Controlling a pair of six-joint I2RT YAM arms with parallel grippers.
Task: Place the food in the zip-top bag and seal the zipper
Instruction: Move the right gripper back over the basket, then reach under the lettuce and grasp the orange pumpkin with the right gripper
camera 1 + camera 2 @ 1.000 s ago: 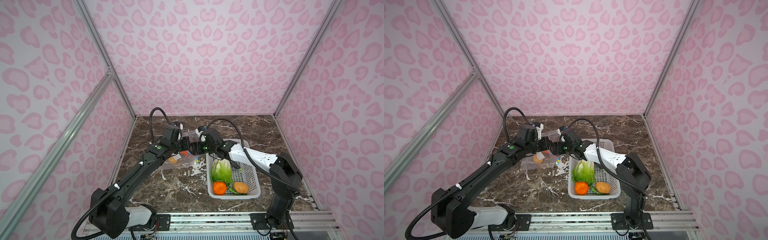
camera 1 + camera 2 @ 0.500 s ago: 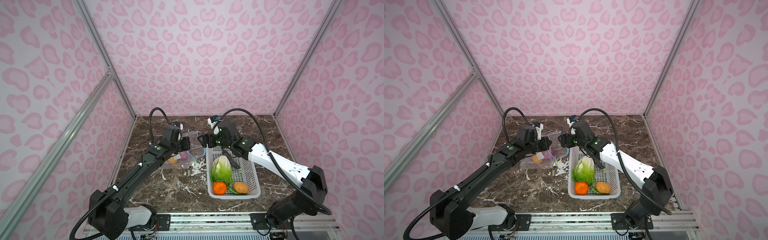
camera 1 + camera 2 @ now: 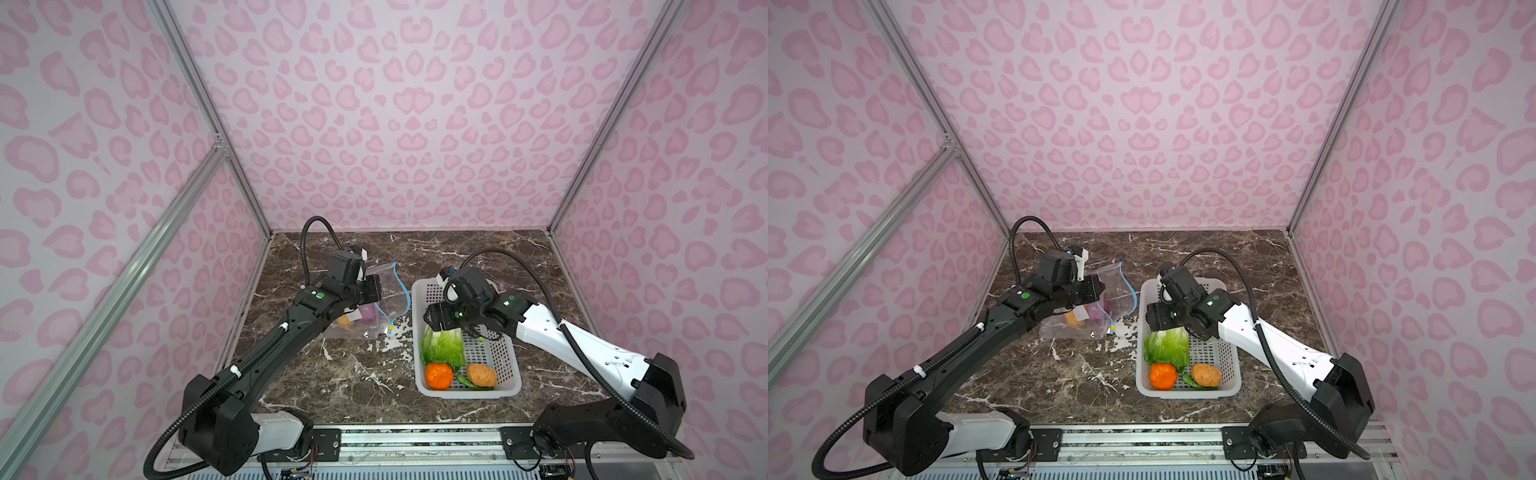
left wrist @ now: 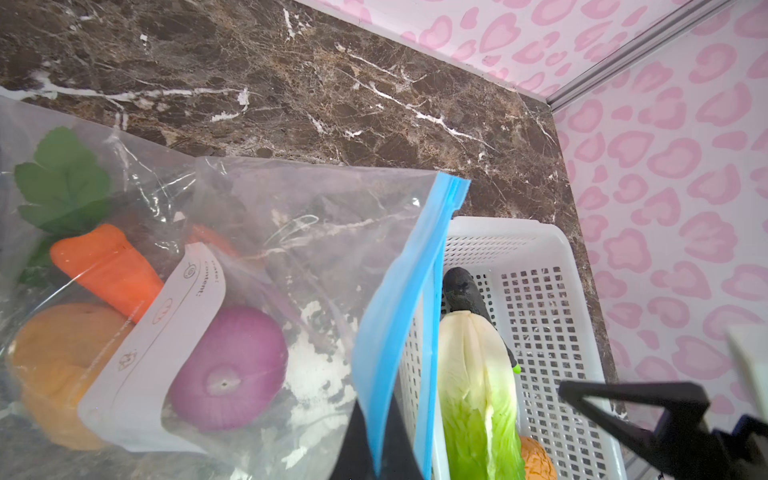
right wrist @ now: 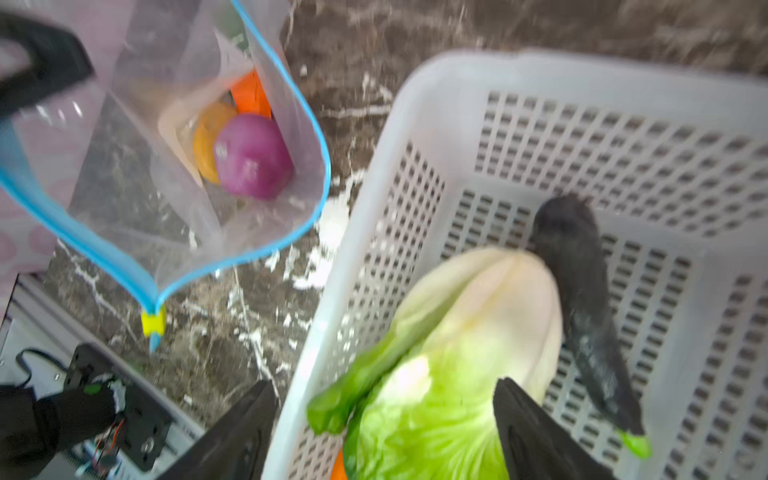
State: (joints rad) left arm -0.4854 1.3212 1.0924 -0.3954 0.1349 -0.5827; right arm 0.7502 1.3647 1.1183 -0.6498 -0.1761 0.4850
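Note:
The clear zip-top bag point(image 3: 384, 291) lies left of the basket, mouth held open. My left gripper point(image 4: 384, 453) is shut on its blue zipper point(image 4: 399, 332) edge. Inside the bag are a purple onion point(image 4: 228, 370), a carrot point(image 4: 104, 266) and a potato point(image 4: 54, 353). The yellow slider point(image 5: 153, 322) sits at the zipper's near end. My right gripper point(image 5: 386, 424) hangs open just above the cabbage point(image 3: 442, 347) in the basket, holding nothing. A dark eggplant point(image 5: 582, 266) lies beside the cabbage, with an orange fruit point(image 3: 439, 375) and a second potato point(image 3: 482, 375) nearer the front.
The white perforated basket point(image 3: 415, 345) stands right of centre on the brown marble table. Its rim point(image 5: 361, 232) is close to the bag's mouth. Pink patterned walls close in the back and both sides, and a metal rail runs along the front.
My right gripper has swung from the bag's mouth back to the right and down over the cabbage in the basket. The left gripper has kept its hold on the bag.

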